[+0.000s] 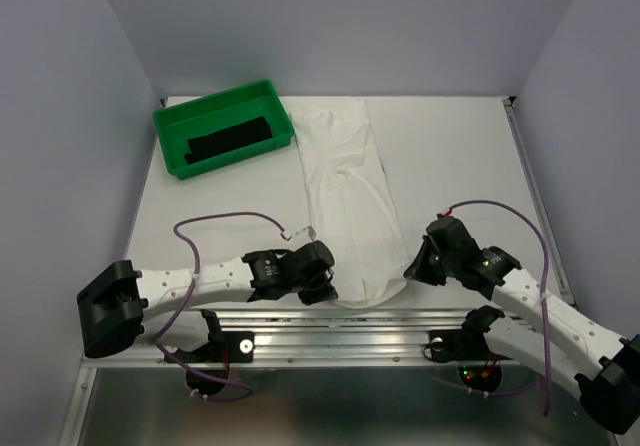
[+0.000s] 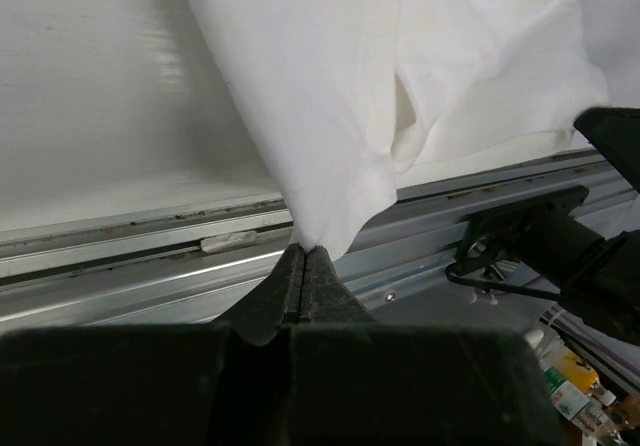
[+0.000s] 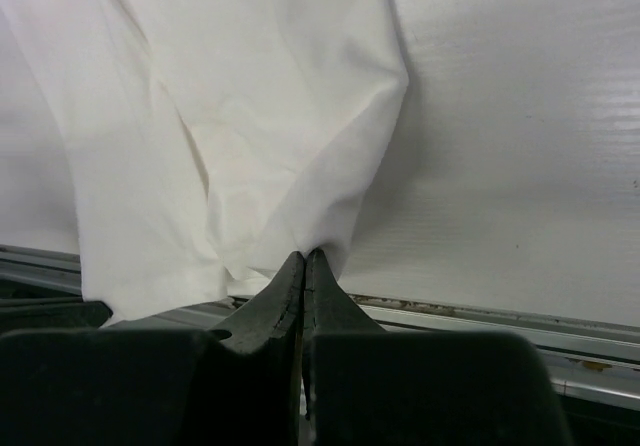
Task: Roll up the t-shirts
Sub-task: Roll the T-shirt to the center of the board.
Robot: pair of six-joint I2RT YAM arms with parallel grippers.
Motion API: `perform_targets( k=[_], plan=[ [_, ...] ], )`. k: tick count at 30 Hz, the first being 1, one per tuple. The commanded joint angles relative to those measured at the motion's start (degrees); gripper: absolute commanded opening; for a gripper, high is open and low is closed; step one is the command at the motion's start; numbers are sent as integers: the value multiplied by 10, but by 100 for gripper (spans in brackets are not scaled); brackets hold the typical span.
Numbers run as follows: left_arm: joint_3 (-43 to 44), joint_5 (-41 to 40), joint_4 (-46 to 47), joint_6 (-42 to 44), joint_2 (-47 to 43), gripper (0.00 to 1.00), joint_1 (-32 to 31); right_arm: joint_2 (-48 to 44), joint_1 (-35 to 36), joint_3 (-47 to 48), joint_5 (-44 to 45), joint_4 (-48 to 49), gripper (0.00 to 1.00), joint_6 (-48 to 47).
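Your left arm (image 1: pixel 192 284) and right arm (image 1: pixel 560 328) had white links, black joints, looping purple cables (image 1: pixel 215 217) and tapered black fingers (image 2: pixel 280 296).

One t-shirt (image 1: pixel 345 196), one green tray (image 1: pixel 213 98), one black cloth (image 1: pixel 230 138), two end effectors (image 1: pixel 326 286) (image 1: pixel 409 270)

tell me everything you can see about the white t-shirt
The white t-shirt looks like thin, soft, wrinkled cloth, unmarked. It is folded into a long narrow strip lying flat on the white table, running from far edge to near edge, just right of the green tray. The left hand and right hand each pinch a near corner.
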Motion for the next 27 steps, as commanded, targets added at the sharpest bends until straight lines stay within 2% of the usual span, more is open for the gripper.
perform_targets(
  k=[1,7,14,27],
  plan=[
    [41,-32,-22,8,-9,0,16,-3,3,47,37,-9,1,-14],
    [59,-23,-23,20,-6,0,47,12,3,66,50,-3,1,-17],
    [26,-6,-3,16,-32,0,79,30,3,85,84,4,1,-15],
    [23,10,6,10,-5,0,104,89,3,105,106,52,1,-14]
  ],
)
